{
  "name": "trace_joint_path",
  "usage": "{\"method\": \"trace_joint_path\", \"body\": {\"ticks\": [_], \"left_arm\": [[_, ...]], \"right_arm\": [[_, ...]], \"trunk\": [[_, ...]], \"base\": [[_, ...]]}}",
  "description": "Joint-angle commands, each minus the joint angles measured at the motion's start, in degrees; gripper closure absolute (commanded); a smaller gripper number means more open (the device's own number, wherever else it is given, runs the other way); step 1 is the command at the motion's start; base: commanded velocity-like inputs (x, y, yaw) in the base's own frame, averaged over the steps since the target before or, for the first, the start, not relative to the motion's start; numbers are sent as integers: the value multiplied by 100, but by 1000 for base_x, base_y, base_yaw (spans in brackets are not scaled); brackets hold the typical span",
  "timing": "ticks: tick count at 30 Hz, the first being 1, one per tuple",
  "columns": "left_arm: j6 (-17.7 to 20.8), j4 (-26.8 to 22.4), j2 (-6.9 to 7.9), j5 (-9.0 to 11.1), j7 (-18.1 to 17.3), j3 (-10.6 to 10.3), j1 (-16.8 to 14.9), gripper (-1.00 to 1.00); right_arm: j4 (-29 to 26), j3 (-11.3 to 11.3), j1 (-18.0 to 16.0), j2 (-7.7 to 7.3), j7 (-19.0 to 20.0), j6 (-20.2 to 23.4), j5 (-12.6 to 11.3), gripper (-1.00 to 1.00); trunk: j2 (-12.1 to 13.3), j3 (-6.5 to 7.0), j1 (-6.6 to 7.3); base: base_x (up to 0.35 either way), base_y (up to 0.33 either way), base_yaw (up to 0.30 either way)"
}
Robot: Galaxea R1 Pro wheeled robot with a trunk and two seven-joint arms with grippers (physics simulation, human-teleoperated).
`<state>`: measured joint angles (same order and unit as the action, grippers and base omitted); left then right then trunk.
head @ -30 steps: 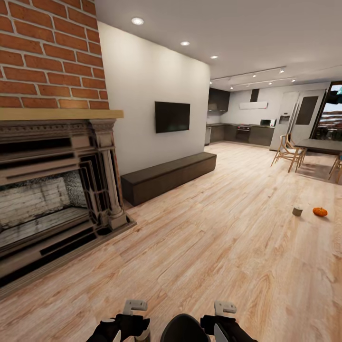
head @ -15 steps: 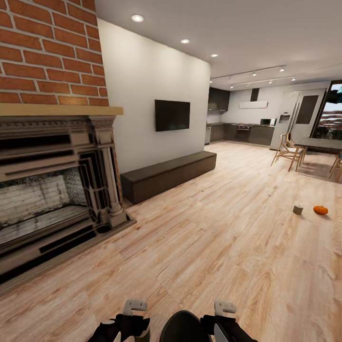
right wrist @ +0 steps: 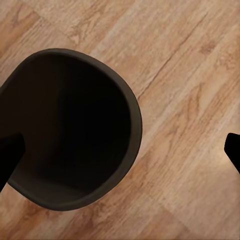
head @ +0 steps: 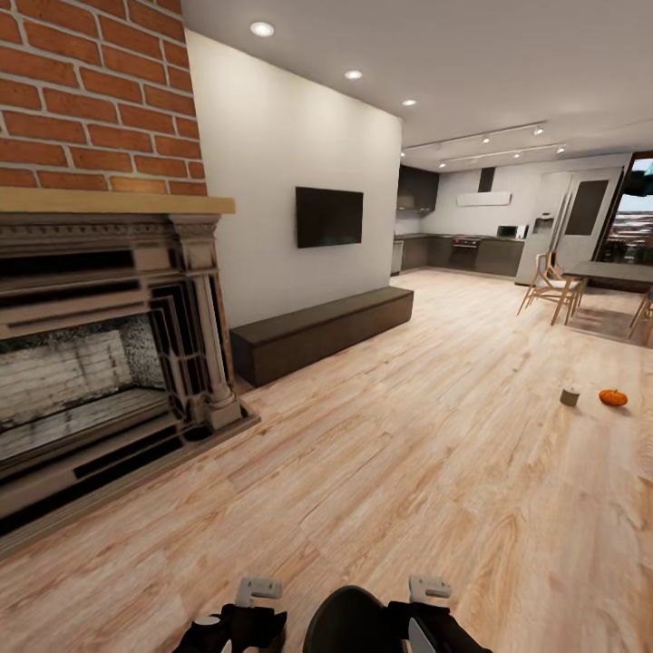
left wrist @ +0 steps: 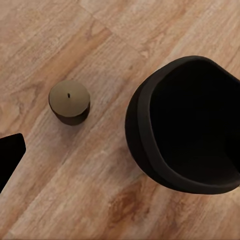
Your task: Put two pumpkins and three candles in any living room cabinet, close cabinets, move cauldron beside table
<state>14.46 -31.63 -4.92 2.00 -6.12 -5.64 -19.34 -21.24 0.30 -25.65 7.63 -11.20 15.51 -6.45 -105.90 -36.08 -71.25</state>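
A pumpkin (head: 613,397) lies on the wood floor (head: 408,435) far right, just beside a candle (head: 570,396). The closed cabinet (head: 322,333) runs along the left wall under the television (head: 328,218). Between the arms near the robot stands the cauldron (left wrist: 187,125), another candle (left wrist: 70,102) just beside it. Whether the left gripper (head: 258,591) and right gripper (head: 429,588) are open or closed I cannot tell.

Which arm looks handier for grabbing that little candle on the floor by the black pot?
Probably the left: its wrist view shows the candle beside the cauldron.
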Motion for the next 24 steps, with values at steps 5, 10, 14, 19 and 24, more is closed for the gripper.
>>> {"method": "trace_joint_path", "body": {"ticks": [5, 10, 14, 19, 24], "left_arm": [[31, 5, -21, 20, 10, -36, -5, -100], [35, 15, -104, 20, 21, -60, -12, -100], [45, -57, -149, 44, 30, -73, -27, -100], [68, -75, -275, 62, 317, -74, -130, -100], [58, -65, -303, 71, 412, -69, -147, -100]], "right_arm": [[-12, 6, -1, 1, -31, 22, -59, -100], [-11, 6, -1, 1, -31, 22, -59, -100], [-12, 5, -1, 1, -31, 22, -59, -100], [-12, 5, -1, 1, -31, 25, -59, -100], [-12, 6, -1, 1, -31, 25, -59, -100]], "trunk": [[-205, -96, -110], [-405, -186, -220], [-566, -258, -308], [-766, -348, -417], [-967, -437, -527]], "base": [[0, 0, 0], [0, 0, 0], [0, 0, 0], [0, 0, 0], [0, 0, 0]]}}
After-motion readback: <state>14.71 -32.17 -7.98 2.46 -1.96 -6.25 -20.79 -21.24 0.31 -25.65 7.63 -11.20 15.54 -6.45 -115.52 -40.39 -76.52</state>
